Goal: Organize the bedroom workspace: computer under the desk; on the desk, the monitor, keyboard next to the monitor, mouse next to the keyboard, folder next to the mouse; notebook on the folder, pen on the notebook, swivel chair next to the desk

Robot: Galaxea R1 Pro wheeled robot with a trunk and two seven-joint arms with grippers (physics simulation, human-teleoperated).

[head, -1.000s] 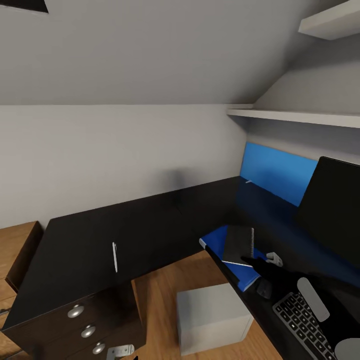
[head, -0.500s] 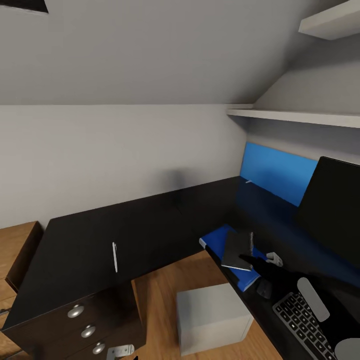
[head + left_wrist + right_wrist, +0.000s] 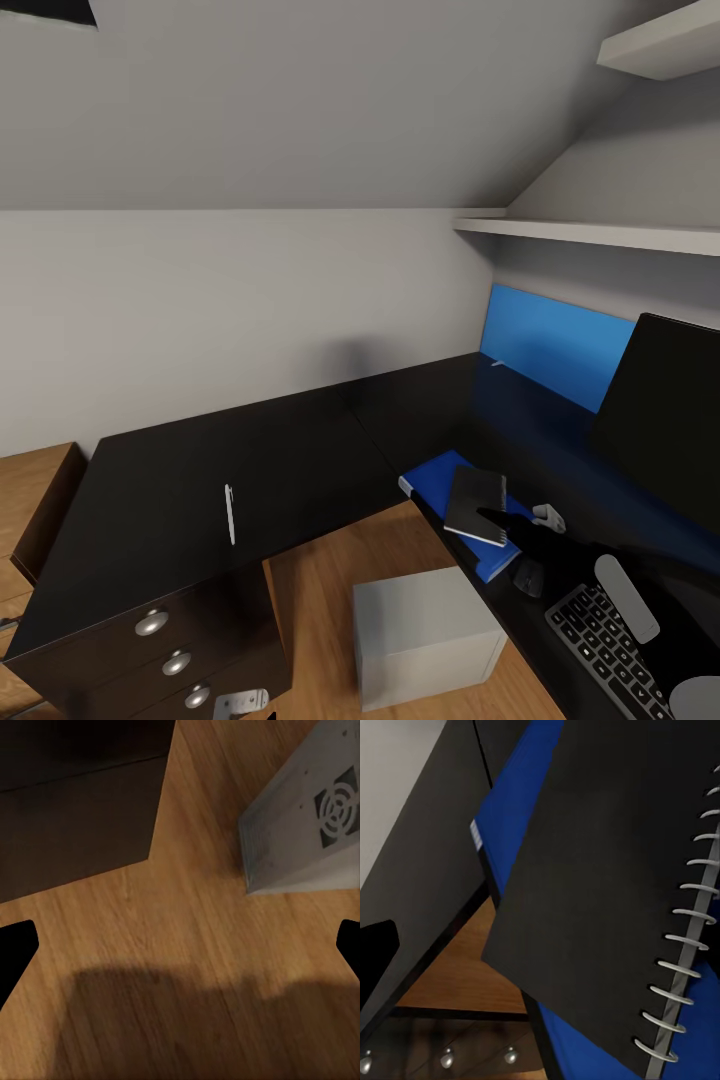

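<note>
Notebook [image 3: 476,503] now flatter, seemingly resting on folder [image 3: 440,478]

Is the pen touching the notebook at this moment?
Apart. The head view shows the pen lying alone on the desk's left wing, with bare black desktop between it and the notebook over the folder.
</note>
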